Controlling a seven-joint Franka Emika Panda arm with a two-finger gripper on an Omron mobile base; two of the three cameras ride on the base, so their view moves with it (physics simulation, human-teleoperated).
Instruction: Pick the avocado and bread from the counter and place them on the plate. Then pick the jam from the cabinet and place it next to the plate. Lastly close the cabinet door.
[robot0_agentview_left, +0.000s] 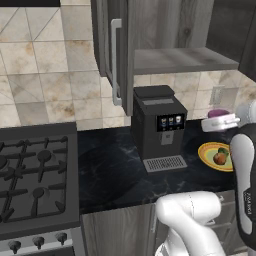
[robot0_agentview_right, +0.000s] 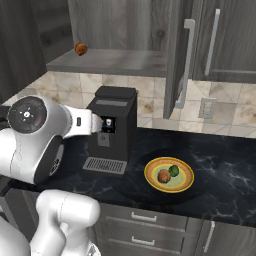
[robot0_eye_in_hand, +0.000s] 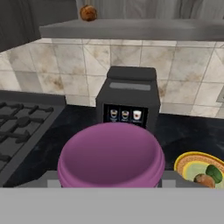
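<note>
My gripper (robot0_agentview_left: 216, 120) is shut on the jam (robot0_eye_in_hand: 111, 157), a squat pink-purple jar. I hold it in the air above the counter (robot0_agentview_left: 110, 170), just left of and above the plate (robot0_agentview_left: 206, 149). The jam (robot0_agentview_left: 217, 113) shows as a purple cap in the white hand. The yellow plate (robot0_agentview_right: 150, 176) carries the green avocado (robot0_agentview_right: 174, 171) and the orange-brown bread (robot0_agentview_right: 163, 176) side by side. In the hand view the plate (robot0_eye_in_hand: 183, 162) lies at the lower right, beyond the jar. The cabinet door (robot0_agentview_right: 179, 55) stands open, its silver handle (robot0_agentview_right: 187, 65) facing out.
A black coffee machine (robot0_agentview_left: 157, 125) stands on the counter left of the plate. A gas stove (robot0_agentview_left: 35, 175) lies at the far left. A small orange-brown ball (robot0_agentview_right: 81, 48) sits on the open cabinet's shelf (robot0_agentview_right: 115, 62). Tiled wall runs behind the counter.
</note>
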